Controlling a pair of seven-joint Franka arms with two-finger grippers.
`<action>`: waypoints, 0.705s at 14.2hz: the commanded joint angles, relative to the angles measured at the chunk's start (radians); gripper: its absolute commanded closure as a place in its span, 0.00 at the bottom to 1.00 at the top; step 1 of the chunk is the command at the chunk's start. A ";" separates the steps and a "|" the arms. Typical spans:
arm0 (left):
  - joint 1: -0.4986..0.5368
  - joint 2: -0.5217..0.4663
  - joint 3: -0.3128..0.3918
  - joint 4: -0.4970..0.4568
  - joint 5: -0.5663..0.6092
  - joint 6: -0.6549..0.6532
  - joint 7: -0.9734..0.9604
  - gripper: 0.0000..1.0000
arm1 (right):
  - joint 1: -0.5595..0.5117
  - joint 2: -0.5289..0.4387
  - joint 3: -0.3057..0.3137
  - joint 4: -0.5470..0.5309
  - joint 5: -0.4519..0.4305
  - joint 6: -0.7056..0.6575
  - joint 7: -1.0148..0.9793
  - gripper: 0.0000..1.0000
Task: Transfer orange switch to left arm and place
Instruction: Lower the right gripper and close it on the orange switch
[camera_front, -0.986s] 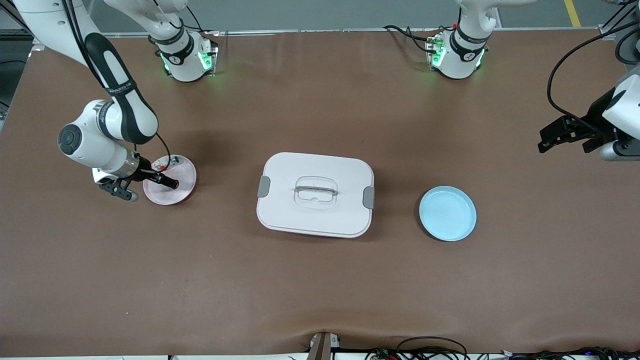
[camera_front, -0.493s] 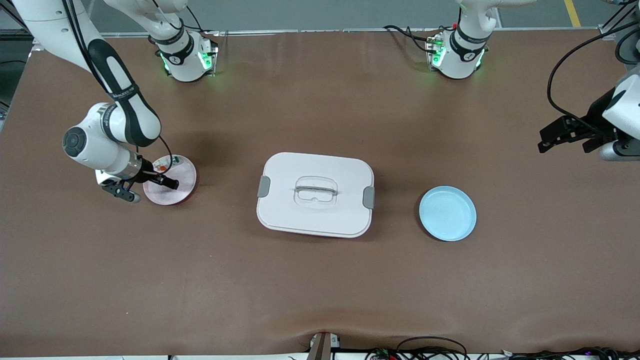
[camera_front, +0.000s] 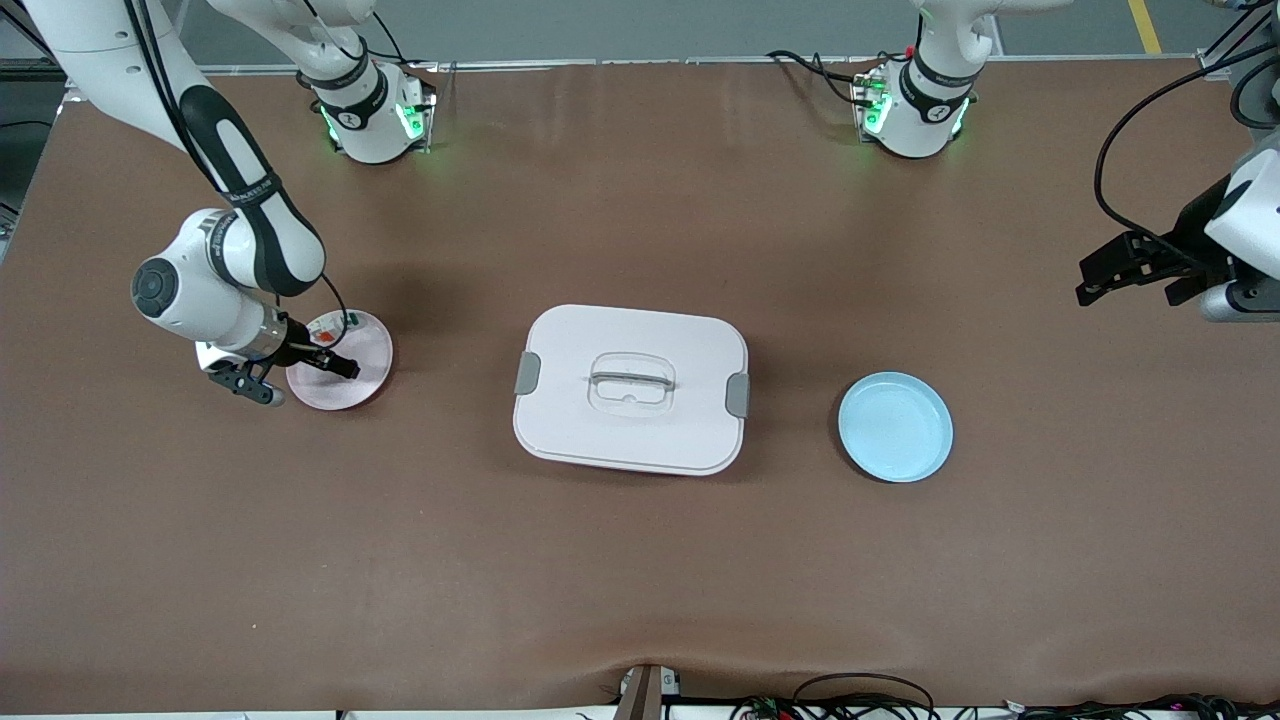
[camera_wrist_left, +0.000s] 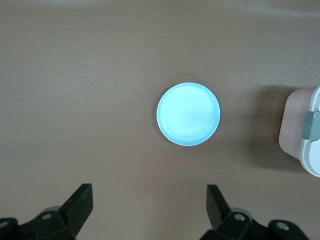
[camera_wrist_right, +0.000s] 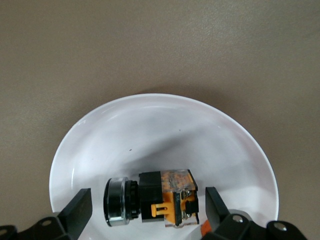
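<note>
Right gripper (camera_wrist_right: 145, 210), fingers wide, straddles the orange switch (camera_wrist_right: 150, 198) lying in the pink plate (camera_wrist_right: 100, 140). Left gripper (camera_wrist_left: 150, 207) waits spread wide above the empty blue plate (camera_wrist_left: 188, 114).

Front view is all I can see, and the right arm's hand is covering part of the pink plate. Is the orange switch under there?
Observer: Yes. The right wrist view shows the orange switch lying on its side in the pink plate.
Operator: Did the hand grab it?
Observer: Not yet. The right gripper is open, with one finger on each side of the switch.
Operator: Is the other hand ready?
Observer: The left gripper is open too, and its camera looks straight down on the blue plate.
</note>
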 joint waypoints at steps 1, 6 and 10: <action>-0.002 0.004 0.002 0.014 0.015 -0.015 -0.005 0.00 | -0.001 0.008 0.000 0.000 0.018 0.012 -0.021 0.00; -0.002 0.004 0.002 0.014 0.015 -0.015 -0.003 0.00 | -0.003 0.029 0.000 0.003 0.018 0.029 -0.021 0.00; -0.002 0.004 0.002 0.014 0.015 -0.015 -0.003 0.00 | -0.003 0.029 0.002 0.003 0.017 0.026 -0.021 0.00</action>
